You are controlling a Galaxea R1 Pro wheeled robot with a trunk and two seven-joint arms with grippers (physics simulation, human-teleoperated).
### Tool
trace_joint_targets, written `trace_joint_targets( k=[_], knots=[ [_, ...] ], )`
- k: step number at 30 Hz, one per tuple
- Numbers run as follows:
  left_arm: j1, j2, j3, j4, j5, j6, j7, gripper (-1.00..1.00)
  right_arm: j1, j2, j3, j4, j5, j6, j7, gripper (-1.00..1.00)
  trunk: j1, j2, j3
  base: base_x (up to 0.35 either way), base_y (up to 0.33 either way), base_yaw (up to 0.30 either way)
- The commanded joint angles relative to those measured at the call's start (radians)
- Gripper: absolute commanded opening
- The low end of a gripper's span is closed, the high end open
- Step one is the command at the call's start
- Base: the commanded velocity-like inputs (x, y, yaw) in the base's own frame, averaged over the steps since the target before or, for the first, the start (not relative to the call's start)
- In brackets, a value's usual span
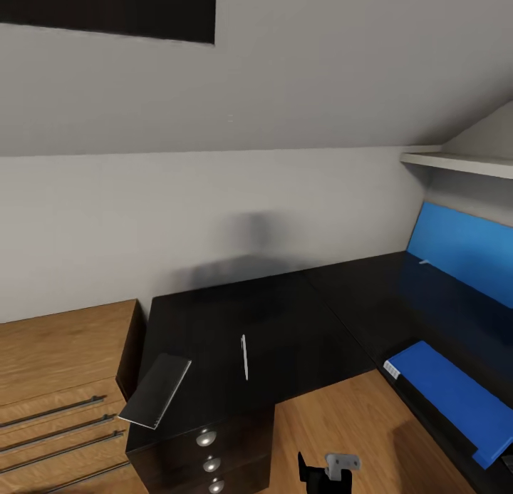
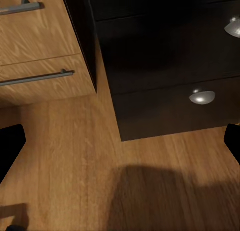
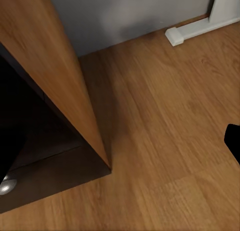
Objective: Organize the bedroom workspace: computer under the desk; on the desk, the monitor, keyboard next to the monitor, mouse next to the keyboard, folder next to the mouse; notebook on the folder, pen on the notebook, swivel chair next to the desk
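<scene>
Left gripper (image 2: pixel 120 141) spread above floor (image 2: pixel 75 156), drawer cabinet (image 2: pixel 45 46) beside desk pedestal (image 2: pixel 170 66)

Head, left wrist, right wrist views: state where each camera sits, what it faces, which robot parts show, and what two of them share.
Head view: high, facing down over the desk with notebook, pen and folder; a gripper part shows at the bottom edge.
Left wrist view: low, facing the floor, the drawer pedestal and wooden cabinet; dark fingertips at the edges.
Right wrist view: facing floor and wall; one fingertip.
Head and left wrist views share the pedestal.
</scene>
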Motion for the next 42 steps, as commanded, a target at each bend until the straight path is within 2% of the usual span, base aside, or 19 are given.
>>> trace_joint_targets(
  k=[1,13,15,18,23,42],
  knots=[
    [-0.001,0.000,0.002,0.000,-0.011,-0.002,0.009,1.00,-0.001,0.000,0.008,0.001,-0.010,-0.004,0.000,1.00,0.000,-0.001,-0.001,0.000,0.000,0.000],
    [0.000,0.000,0.002,0.000,-0.011,-0.002,0.009,1.00,-0.001,0.005,0.008,0.002,-0.018,-0.002,0.002,1.00,0.000,-0.001,-0.001,0.000,0.000,0.000],
    [0.000,0.000,0.002,0.000,-0.011,-0.002,0.009,1.00,-0.001,0.010,0.009,0.002,-0.020,-0.002,0.000,1.00,0.000,-0.001,-0.001,0.000,0.000,0.004],
    [0.000,0.000,0.002,0.000,-0.011,-0.002,0.009,1.00,-0.001,0.032,0.008,0.001,-0.019,-0.003,-0.002,1.00,0.000,-0.001,-0.001,0.000,0.000,0.097],
    [-0.001,0.000,0.002,0.000,-0.011,-0.002,0.009,1.00,-0.001,0.043,0.006,0.001,-0.018,-0.004,-0.003,1.00,0.000,-0.001,-0.001,0.000,0.000,0.218],
    [0.000,0.000,0.001,0.000,-0.011,-0.002,0.009,1.00,-0.001,0.044,0.005,0.001,-0.018,-0.004,-0.004,1.00,0.000,-0.001,-0.001,0.000,0.000,0.275]
  ],
)
